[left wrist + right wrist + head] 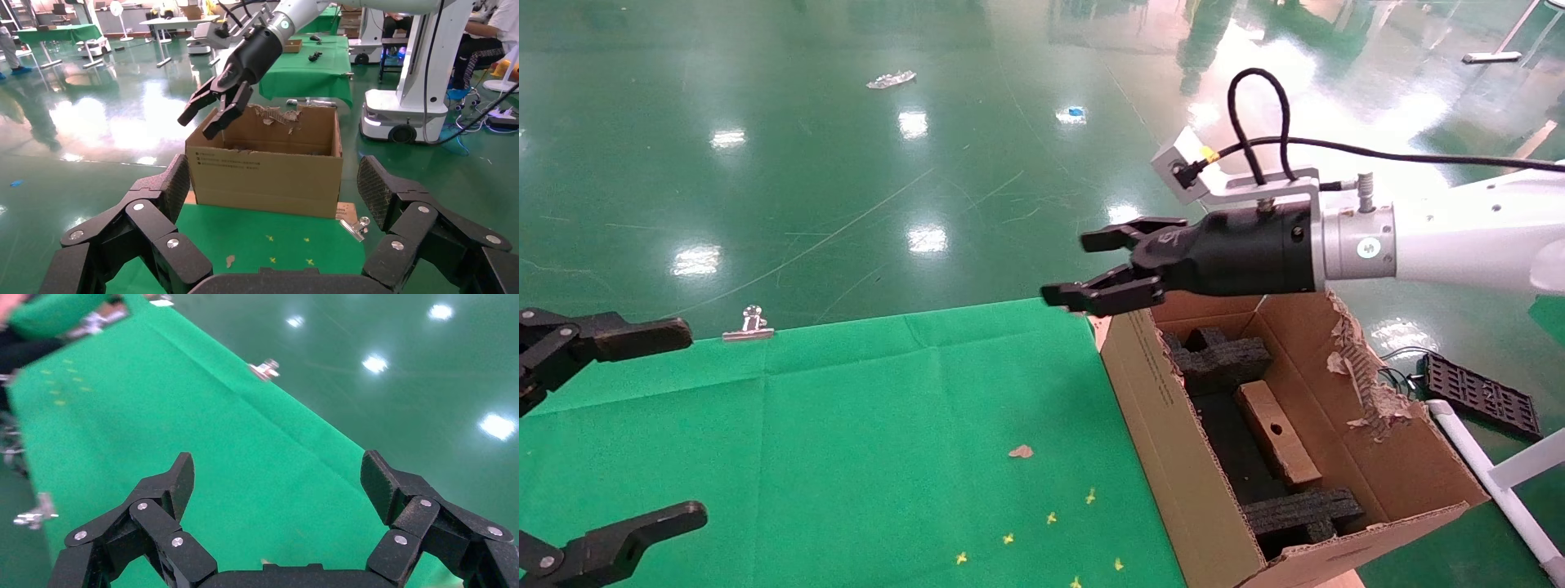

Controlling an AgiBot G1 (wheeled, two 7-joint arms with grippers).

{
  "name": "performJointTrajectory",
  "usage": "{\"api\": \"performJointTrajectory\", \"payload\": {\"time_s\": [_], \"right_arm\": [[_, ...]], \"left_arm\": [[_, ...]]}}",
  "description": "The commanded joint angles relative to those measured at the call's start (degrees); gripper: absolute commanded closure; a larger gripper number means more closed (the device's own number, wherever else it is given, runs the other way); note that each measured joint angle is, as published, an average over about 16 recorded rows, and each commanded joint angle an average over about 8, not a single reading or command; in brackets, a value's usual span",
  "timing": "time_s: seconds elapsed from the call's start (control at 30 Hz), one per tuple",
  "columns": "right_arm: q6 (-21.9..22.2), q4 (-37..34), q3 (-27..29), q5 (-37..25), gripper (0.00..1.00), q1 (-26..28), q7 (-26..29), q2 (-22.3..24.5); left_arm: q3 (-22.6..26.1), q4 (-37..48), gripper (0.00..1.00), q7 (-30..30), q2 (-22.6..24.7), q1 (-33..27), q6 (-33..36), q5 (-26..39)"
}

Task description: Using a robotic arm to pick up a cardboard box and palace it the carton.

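Observation:
The robotic arm, my right one, reaches in from the right. Its right gripper is open and empty, in the air above the far left corner of the carton. The carton stands open at the right edge of the green cloth, with a ragged torn flap and black foam inserts. The slim reddish-brown cardboard box lies inside the carton between the foam pieces, round hole up. In the left wrist view the carton and the right gripper show. My left gripper is open and empty at the left.
The green cloth carries a cardboard scrap and small yellow marks. A metal clip sits at its far edge. A black grid panel and a white pipe frame lie right of the carton.

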Motion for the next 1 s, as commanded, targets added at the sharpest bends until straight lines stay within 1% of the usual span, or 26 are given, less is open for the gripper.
{"api": "performJointTrajectory", "payload": {"time_s": [0.03, 0.83, 1.0], "right_arm": [[-0.58, 2.18, 2.48, 0.73, 0.00, -2.14, -0.53, 0.21], [-7.56, 28.44, 32.30, 9.48, 0.00, -27.89, -6.92, 2.80], [-8.77, 33.01, 37.49, 11.00, 0.00, -32.39, -8.03, 3.24]], "left_arm": [[0.01, 0.00, 0.00, 0.00, 0.00, 0.00, 0.00, 0.00], [0.07, 0.00, 0.00, 0.04, -0.03, -0.02, -0.03, -0.05], [0.08, 0.00, 0.00, 0.04, -0.04, -0.02, -0.04, -0.06]]}}
